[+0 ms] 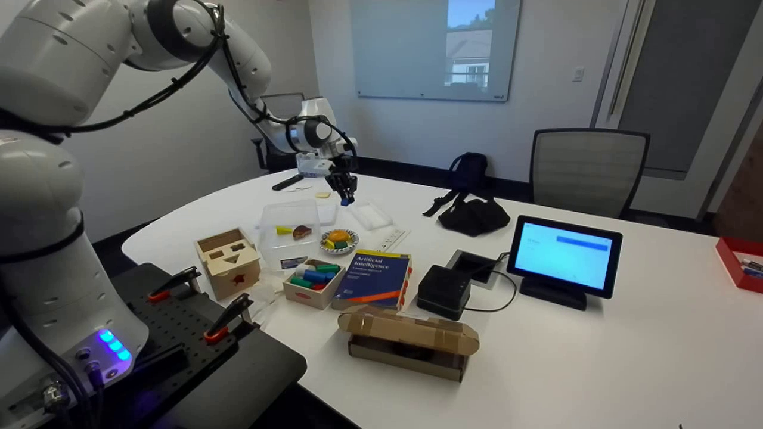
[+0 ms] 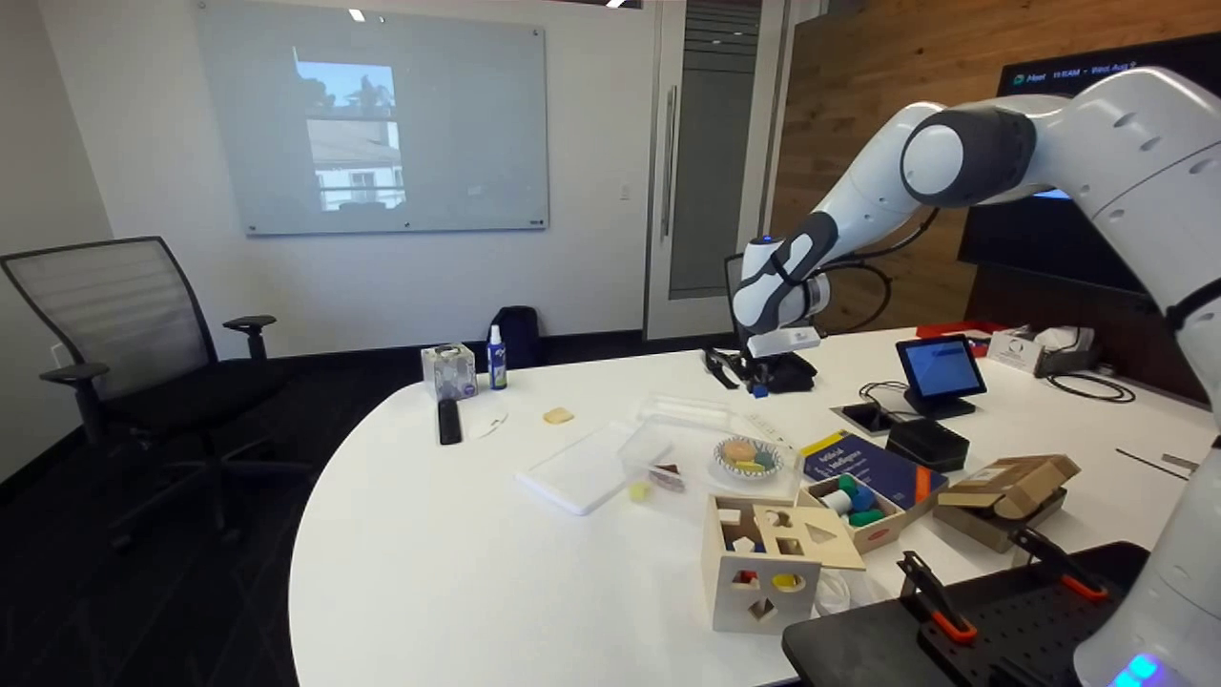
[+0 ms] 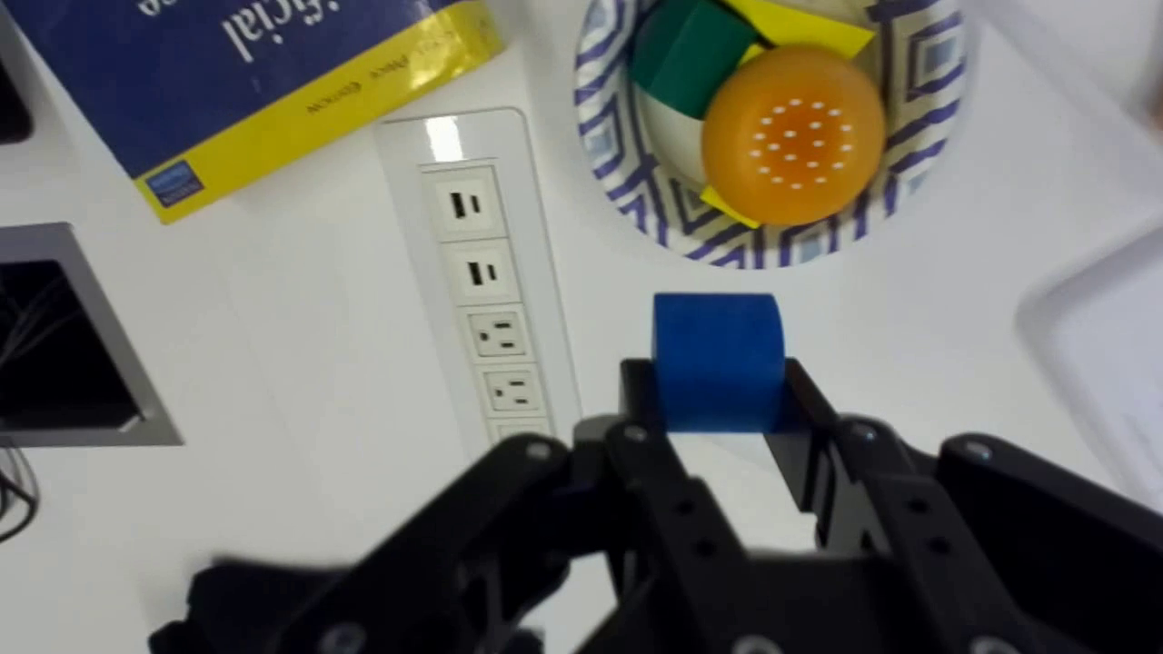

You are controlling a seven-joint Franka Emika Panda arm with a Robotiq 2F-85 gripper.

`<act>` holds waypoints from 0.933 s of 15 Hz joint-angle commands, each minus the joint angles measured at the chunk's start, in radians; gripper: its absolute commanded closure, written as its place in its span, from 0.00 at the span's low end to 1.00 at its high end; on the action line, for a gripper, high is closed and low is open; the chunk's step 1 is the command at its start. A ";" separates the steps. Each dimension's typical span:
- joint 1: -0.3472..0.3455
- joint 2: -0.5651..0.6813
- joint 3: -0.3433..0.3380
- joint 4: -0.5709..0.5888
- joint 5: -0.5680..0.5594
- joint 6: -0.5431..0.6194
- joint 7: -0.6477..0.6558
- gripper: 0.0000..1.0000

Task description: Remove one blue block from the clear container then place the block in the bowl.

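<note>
I see a bright reflection on the whiteboard [image 1: 411,47], and in my wrist view glare spots the outlet strip [image 3: 482,282].

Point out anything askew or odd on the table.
The wooden box has its lid askew, jutting past one side rather than covering the top squarely. The cardboard box looks half-open, its flap raised. I see no spill.

white table [image 2: 429,592], rounded at one end. on it: clear container [image 1: 277,217], patterned bowl [image 3: 727,247] just beside it, wooden box with shaped holes [image 1: 225,280], open box of colored blocks [image 1: 304,295], blue book [image 1: 375,280] just beside that, cardboard box [image 1: 405,360], black device [image 1: 444,292], screen on a stand [image 1: 566,256], low clear tray [image 1: 371,215], dark bag-like item [image 1: 474,216], tissue box [image 2: 449,372], spray bottle [image 2: 497,361], black remote-like thing [image 2: 448,422]. socket strip [image 3: 482,291] set into top.
</note>
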 commanded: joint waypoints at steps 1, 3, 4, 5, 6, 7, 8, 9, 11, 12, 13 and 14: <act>0.002 0.064 -0.028 0.046 -0.013 -0.008 0.071 0.92; 0.012 0.094 -0.039 0.056 -0.019 -0.011 0.084 0.92; 0.017 0.114 -0.039 0.066 -0.020 -0.010 0.093 0.92; 0.021 0.131 -0.041 0.074 -0.022 -0.012 0.094 0.92; 0.023 0.151 -0.039 0.088 -0.020 -0.020 0.100 0.92; 0.025 0.170 -0.040 0.099 -0.017 -0.027 0.103 0.92; 0.033 0.188 -0.047 0.109 -0.020 -0.025 0.110 0.92; 0.038 0.203 -0.052 0.118 -0.021 -0.023 0.116 0.92; 0.043 0.232 -0.061 0.143 -0.016 -0.025 0.133 0.92; 0.042 0.242 -0.061 0.157 -0.012 -0.031 0.138 0.92; 0.041 0.249 -0.063 0.168 -0.009 -0.036 0.140 0.42; 0.044 0.255 -0.069 0.178 -0.011 -0.035 0.145 0.41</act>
